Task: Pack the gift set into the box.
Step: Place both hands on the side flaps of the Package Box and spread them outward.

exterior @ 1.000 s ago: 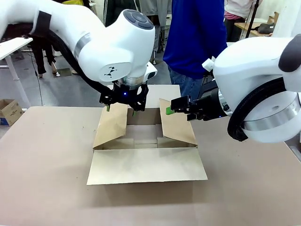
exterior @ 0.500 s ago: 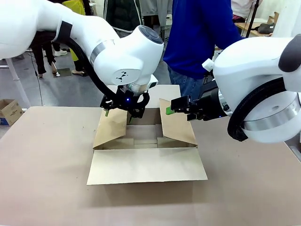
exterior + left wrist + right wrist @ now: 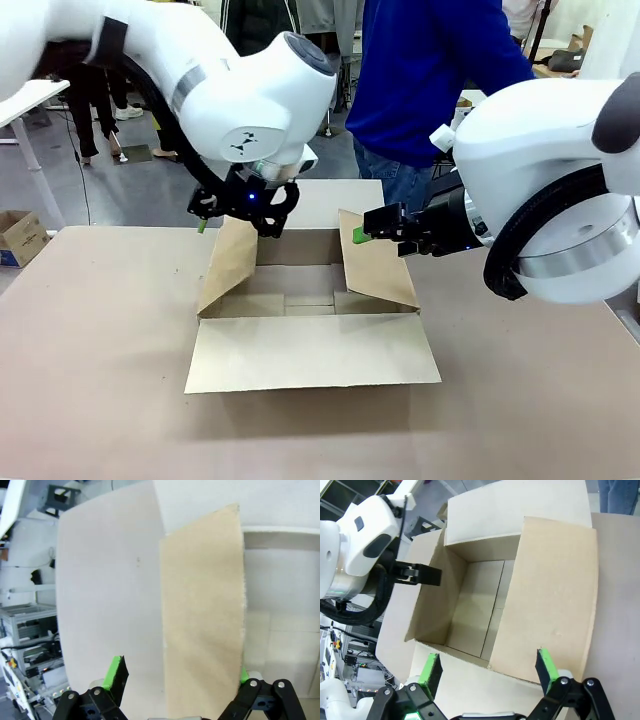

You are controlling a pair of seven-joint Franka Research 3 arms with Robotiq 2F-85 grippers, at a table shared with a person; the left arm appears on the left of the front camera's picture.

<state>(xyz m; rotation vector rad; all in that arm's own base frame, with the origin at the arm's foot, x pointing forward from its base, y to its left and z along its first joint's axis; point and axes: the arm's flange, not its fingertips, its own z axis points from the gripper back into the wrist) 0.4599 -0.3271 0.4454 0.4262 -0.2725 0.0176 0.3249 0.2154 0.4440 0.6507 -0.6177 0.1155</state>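
box (image 3: 310, 290): a wide brown carton sat open mid-table (image 3: 100, 380), its front flap lying flat towards us, a person (image 3: 420, 70) standing behind it.
side flaps: the left flap (image 3: 232, 262) and right flap (image 3: 375, 268) leaned inward over the opening.
left gripper (image 3: 236, 222): jaws wide apart, straddling the left flap's top edge, gripping nothing.
right gripper (image 3: 362, 232): jaws wide apart at the right flap's top edge, holding nothing.
step, as we judged it: spreading the side flaps before packing.
doing it well: push each flap outward near its top edge, evenly, without dragging the carton.
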